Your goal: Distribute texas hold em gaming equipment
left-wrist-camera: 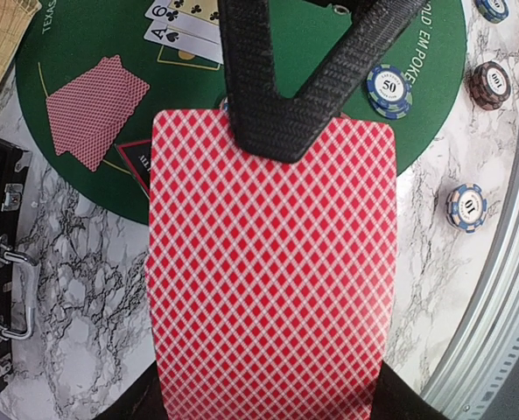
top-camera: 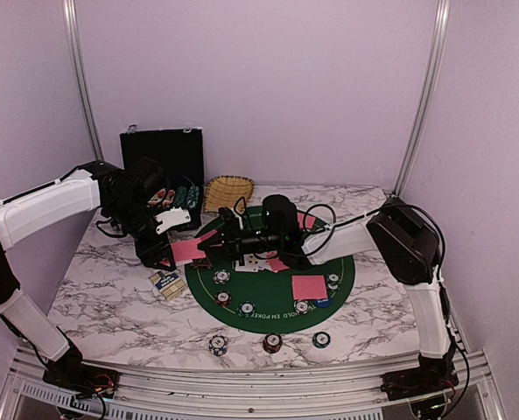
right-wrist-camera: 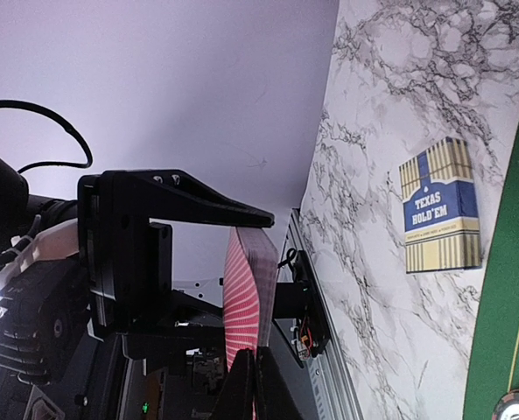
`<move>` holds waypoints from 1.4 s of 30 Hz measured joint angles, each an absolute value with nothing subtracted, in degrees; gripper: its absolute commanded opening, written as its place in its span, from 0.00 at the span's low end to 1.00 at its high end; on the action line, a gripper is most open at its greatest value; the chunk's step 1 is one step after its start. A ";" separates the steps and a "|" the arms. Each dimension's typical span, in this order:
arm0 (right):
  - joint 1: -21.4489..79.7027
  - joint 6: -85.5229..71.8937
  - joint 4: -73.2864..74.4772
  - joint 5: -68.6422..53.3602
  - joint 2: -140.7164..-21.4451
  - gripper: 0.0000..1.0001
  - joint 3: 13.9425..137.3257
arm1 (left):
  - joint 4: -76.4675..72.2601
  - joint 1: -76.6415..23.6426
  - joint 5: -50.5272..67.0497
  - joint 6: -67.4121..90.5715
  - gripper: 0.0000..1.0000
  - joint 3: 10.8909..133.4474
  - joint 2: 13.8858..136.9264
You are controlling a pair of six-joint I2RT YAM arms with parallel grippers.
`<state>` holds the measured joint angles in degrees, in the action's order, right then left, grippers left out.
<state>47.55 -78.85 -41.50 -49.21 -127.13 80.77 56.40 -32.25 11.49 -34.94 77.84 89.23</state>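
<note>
Top view first: a white-and-grey marble counter (top-camera: 110, 306) carries a round green mat (top-camera: 281, 297). Striped round chips (top-camera: 272, 342) sit in a row along the near edge, with more on the mat. A black hard case (top-camera: 163, 153) is at the back, next to a woven straw basket (top-camera: 228, 191). The left claw (top-camera: 173, 254) holds a pink-red deck (top-camera: 187, 251) up over the mat's left edge. The right claw (top-camera: 211, 247) meets the deck from the other side.

Left wrist cam: the deck fills the shot, with a red-and-white diamond lattice back and rounded corners. The left claw is clamped on its lower end, and dark bits of the claw peek out at the bottom corners. A ribbed black V-shaped finger of the right claw lies on the deck's top edge. Down below, two face-down cards (left-wrist-camera: 97, 109) are fanned on the mat, and a blue-and-white 50 chip (left-wrist-camera: 389, 89) sits near the rim.

Right wrist cam: the deck is edge-on here, just a thin red strip. The right claw's fingers (right-wrist-camera: 239, 389) are pinched together on its near edge, though I can't tell if that's one card or several. A blue-and-gold box (right-wrist-camera: 441, 206) marked TEXAS HOLD'EM lies flat on the marble.
</note>
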 measured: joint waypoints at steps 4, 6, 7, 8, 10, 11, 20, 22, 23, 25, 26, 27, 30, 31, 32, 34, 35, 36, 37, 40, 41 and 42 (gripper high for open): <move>46.94 -78.85 -41.56 -49.30 -125.91 0.00 79.07 | 55.83 -32.25 11.51 -34.96 0.00 77.43 89.23; 46.68 -78.96 -41.65 -49.34 -125.38 0.00 78.32 | 55.81 -32.25 11.49 -34.94 0.00 77.32 89.23; 46.54 -79.13 -41.93 -49.41 -125.23 0.00 78.06 | 55.81 -32.25 11.46 -34.94 0.00 77.28 89.23; 46.39 -79.37 -42.26 -49.45 -125.12 0.00 77.91 | 55.81 -32.25 11.46 -34.94 0.00 77.28 89.23; 46.17 -79.64 -42.94 -49.56 -125.12 0.00 77.78 | 55.81 -32.23 11.46 -34.94 0.00 77.28 89.23; 46.09 -79.75 -43.07 -49.63 -125.12 0.00 77.78 | 55.81 -32.23 11.46 -34.94 0.00 77.28 89.23; 42.78 -81.19 -45.19 -50.70 -121.32 0.00 71.29 | 55.81 -32.23 11.38 -34.94 0.00 76.69 89.23; 41.01 -81.03 -45.21 -50.96 -119.74 0.00 69.17 | 55.81 -32.23 11.29 -34.96 0.00 76.62 89.23; 40.01 -80.86 -45.17 -51.05 -118.85 0.00 68.01 | 55.81 -32.23 11.27 -34.96 0.00 76.60 89.23; 37.95 -80.14 -44.88 -51.27 -116.88 0.00 65.60 | 55.79 -32.18 11.25 -34.96 0.00 76.51 89.23; 36.95 -79.59 -44.58 -51.48 -115.92 0.00 64.49 | 55.79 -32.18 11.25 -34.96 0.00 76.31 89.23; 36.14 -79.05 -44.18 -51.64 -115.11 0.00 63.66 | 55.79 -32.18 11.22 -34.96 0.00 76.14 89.23; 32.71 -76.05 -41.39 -52.29 -111.96 0.00 60.51 | 55.79 -32.18 11.00 -34.96 0.00 75.66 89.23; 31.33 -74.46 -39.83 -52.45 -110.96 0.00 59.61 | 55.79 -32.18 10.94 -34.96 0.00 75.55 89.23; 29.89 -72.73 -38.13 -52.47 -110.02 0.00 58.83 | 55.79 -32.16 10.92 -34.96 0.00 75.33 89.23; 26.83 -68.36 -33.41 -52.29 -108.44 0.00 57.74 | 55.77 -32.12 10.90 -34.96 0.00 74.89 89.21; 25.43 -66.15 -30.59 -52.01 -107.79 0.00 57.54 | 55.77 -32.03 10.87 -34.96 0.00 74.67 89.21; 23.94 -63.81 -27.73 -51.75 -107.31 0.00 57.49 | 55.68 -31.94 10.87 -34.96 0.00 74.39 89.19; 22.55 -61.52 -25.12 -51.35 -106.96 0.00 57.49 | 55.59 -31.81 10.87 -34.96 0.00 74.06 89.10; 19.31 -54.85 -17.61 -49.45 -106.72 0.00 57.58 | 55.44 -31.44 10.87 -34.94 0.00 72.79 88.75; 18.44 -52.75 -14.98 -48.58 -106.74 0.00 57.60 | 55.40 -31.31 10.90 -34.92 0.00 72.29 88.62; 17.72 -50.76 -12.60 -47.83 -106.74 0.00 57.60 | 55.29 -31.22 10.90 -34.92 0.00 71.72 88.44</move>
